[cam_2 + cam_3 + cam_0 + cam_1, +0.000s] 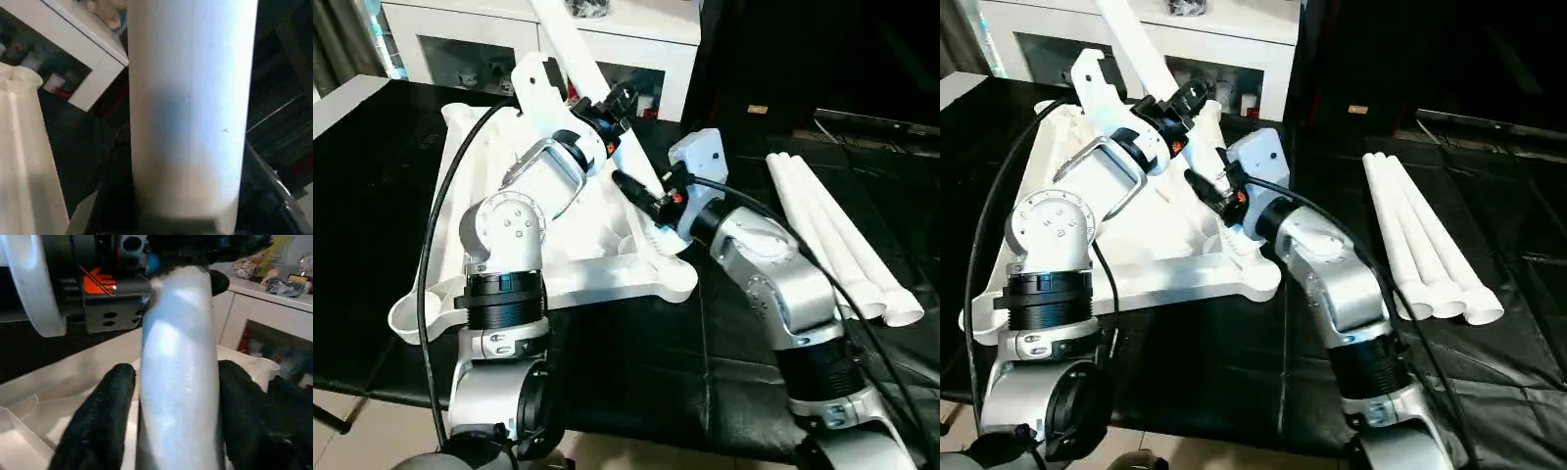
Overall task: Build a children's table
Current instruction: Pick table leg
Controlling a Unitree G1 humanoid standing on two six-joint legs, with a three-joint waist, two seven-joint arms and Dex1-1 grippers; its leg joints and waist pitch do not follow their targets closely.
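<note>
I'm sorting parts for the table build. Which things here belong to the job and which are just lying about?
Job: upside-down table top; leg held over it by the left gripper and right gripper; three spare legs lying side by side.

Lying about: white cabinet behind; toys on it.

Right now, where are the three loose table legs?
In the left eye view, the three loose legs lie side by side on the black surface, right of the right arm.

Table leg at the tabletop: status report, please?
Left gripper and right gripper both around one table leg. Leg tilted over upside-down tabletop. Three legs lie aside. Nothing in the way.
</note>
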